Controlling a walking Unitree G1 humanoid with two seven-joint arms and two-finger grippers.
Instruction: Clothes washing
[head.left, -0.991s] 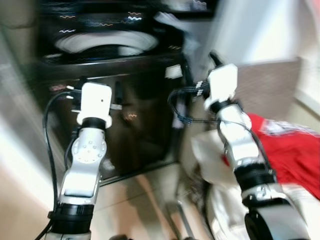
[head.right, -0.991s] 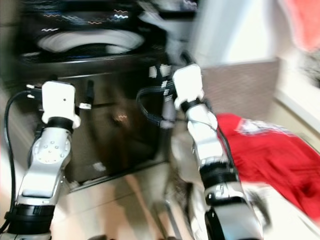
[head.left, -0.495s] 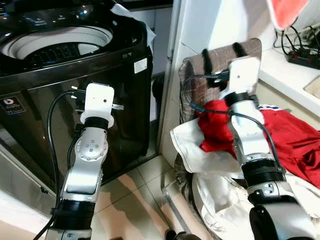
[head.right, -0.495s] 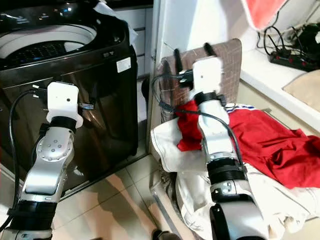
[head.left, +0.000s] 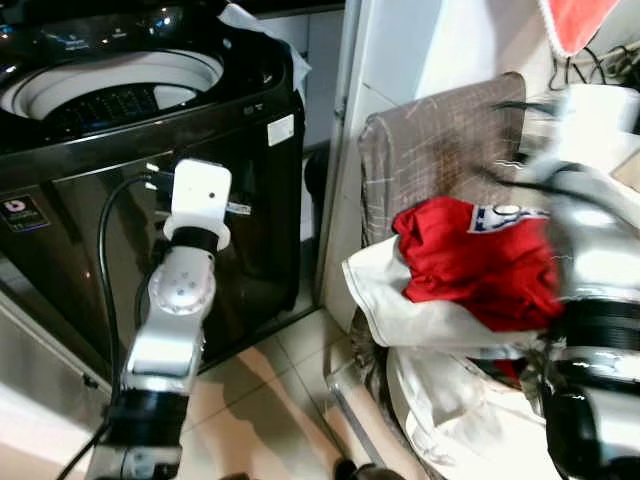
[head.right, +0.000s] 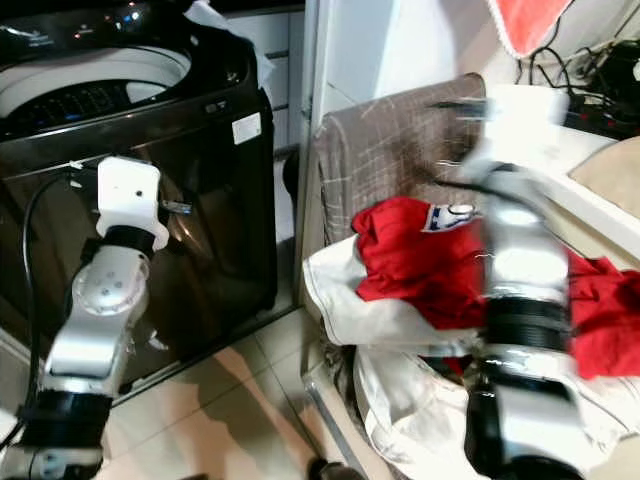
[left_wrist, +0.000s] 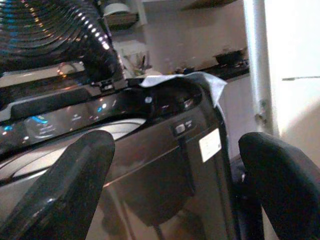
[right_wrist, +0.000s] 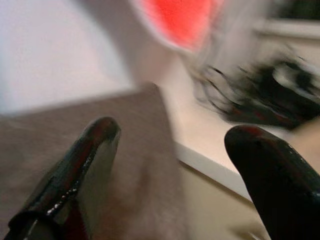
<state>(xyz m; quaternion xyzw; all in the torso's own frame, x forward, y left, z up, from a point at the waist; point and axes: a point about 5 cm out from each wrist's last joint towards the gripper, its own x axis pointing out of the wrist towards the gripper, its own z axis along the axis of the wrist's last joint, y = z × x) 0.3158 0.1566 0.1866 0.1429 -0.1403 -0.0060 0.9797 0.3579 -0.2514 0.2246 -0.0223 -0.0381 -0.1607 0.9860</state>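
"Which step is in hand?"

"The fetching, I'd judge: nothing is gripped yet. The dark glossy top-loading washing machine (head.left: 150, 130) stands with its lid up and its pale drum showing. The laundry is heaped beside it, near the machine's right-hand front corner, below the white worktop (head.right: 590, 170) edge. The right tool (right_wrist: 170, 165) is blurred, raised over the grey checked cloth (head.left: 440, 140) at the back of the heap, its two black fingers apart with nothing between them. The left tool (left_wrist: 175, 165) hangs before the machine's front panel, its fingers also apart and bare."

"And next?"

"Probably bring the right tool down onto the crumpled red garment (head.left: 470, 255), which lies on top of the heap, close on a good fold, then carry it across to the drum. The loose cloth may drag the white fabric (head.left: 400, 310) under it along."

"Counts?"

"One machine, two tools, one red garment on the heap, one grey cloth. How many white pieces, I cannot tell. One more reddish cloth (head.left: 575, 20) hangs higher up."
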